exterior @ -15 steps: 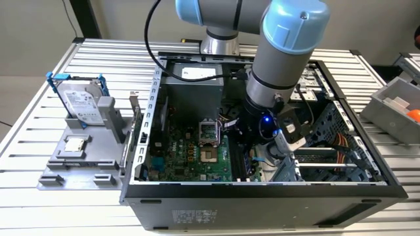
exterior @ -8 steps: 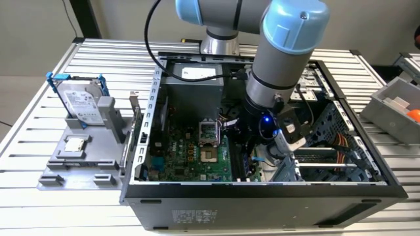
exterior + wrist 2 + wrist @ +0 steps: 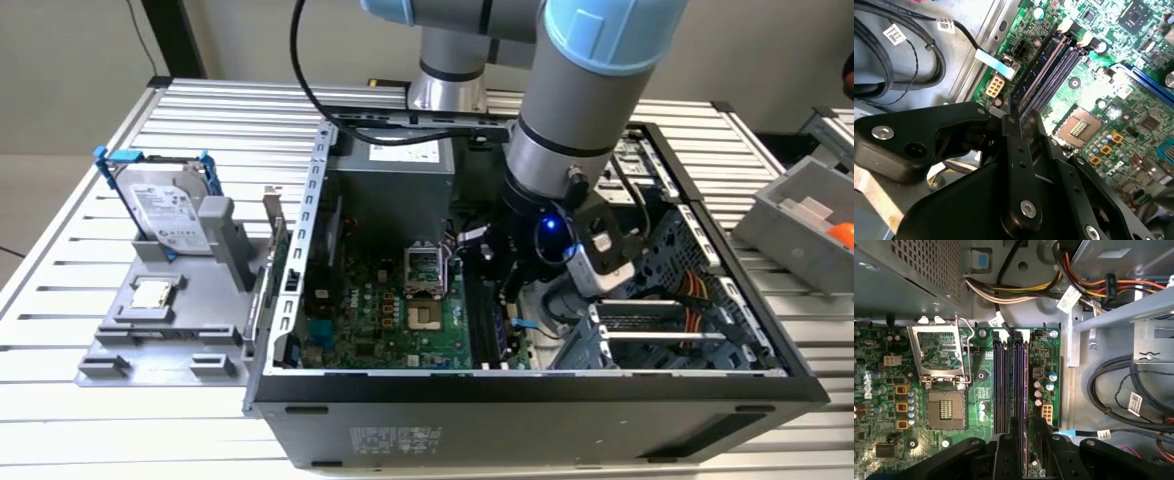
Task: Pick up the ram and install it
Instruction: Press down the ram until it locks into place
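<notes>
In both wrist views the black end effector [image 3: 1019, 112] [image 3: 1026, 427] is sitting low over the memory slots [image 3: 1000, 385], right at the near end of the ram [image 3: 1035, 75] [image 3: 1024, 385]. The ram is lying along the slot closest to the board's edge. Its near end is running in under the black hardware, so I cannot tell whether the end effector is clamped on it or standing loose around it. The second wrist view is giving the stick at a slant, with pale slot clips [image 3: 1066, 26] showing at its far end. The first wrist view is looking straight along it and is also taking in the open processor socket [image 3: 944, 410] with its raised metal frame [image 3: 939, 350]. Farther off, bundled coloured wires [image 3: 1004, 292] are carrying small white tags [image 3: 1068, 297] whose print is too small to read. The exterior view is placing all this inside an open computer case [image 3: 534, 385] on a slatted metal counter [image 3: 80, 290]. There the arm [image 3: 574, 150] is covering only part of the ram. Outside the case, towards the exterior view's left, a hard drive [image 3: 167, 210] is standing in a grey holder, and its label is unreadable.
</notes>
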